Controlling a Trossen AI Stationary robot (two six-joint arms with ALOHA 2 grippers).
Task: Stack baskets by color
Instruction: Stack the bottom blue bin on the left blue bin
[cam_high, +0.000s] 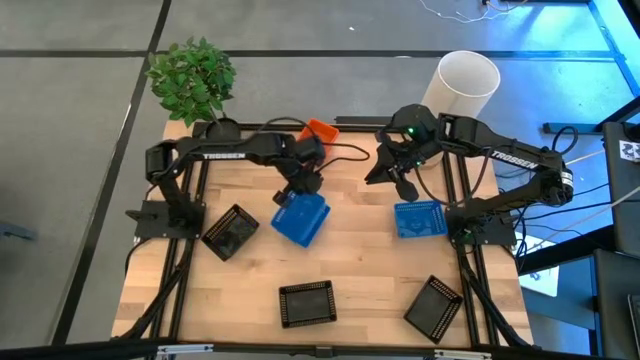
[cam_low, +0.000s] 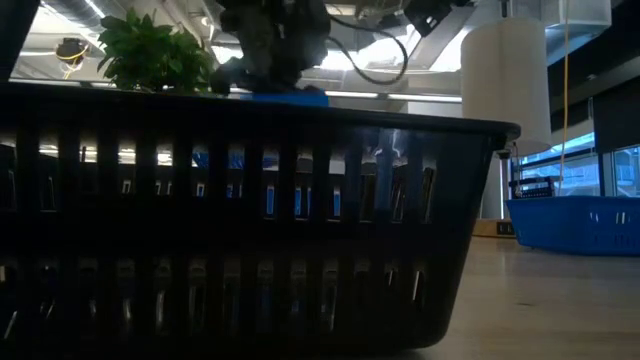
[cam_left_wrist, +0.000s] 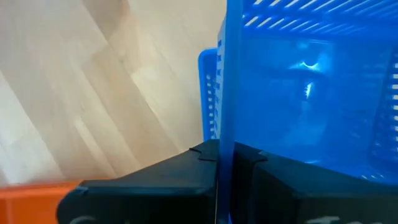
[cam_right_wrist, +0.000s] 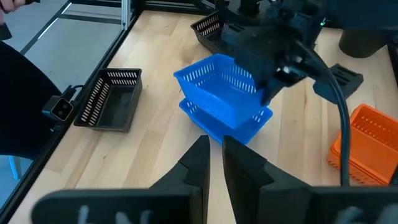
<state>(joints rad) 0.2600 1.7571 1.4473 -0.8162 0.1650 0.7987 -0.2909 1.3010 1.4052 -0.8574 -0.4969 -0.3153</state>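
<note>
Above, tilted blue basket (cam_high: 300, 219), left pincer (cam_high: 303, 183)

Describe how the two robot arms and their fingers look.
Both the left arm and right arm are dark, jointed, with white TROSSEN lettering and black cables. A green light glows near the right wrist. The right gripper has flat, dark, angular fingers.

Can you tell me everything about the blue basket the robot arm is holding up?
The blue basket is a small rectangular tray that looks like plastic, with slotted walls and a solid bottom. The left pincer is shut on one wall of it, so it hangs tilted. It sits right above a second blue basket lying on the wooden table, near the middle. Whether the two baskets touch, I cannot tell.
</note>
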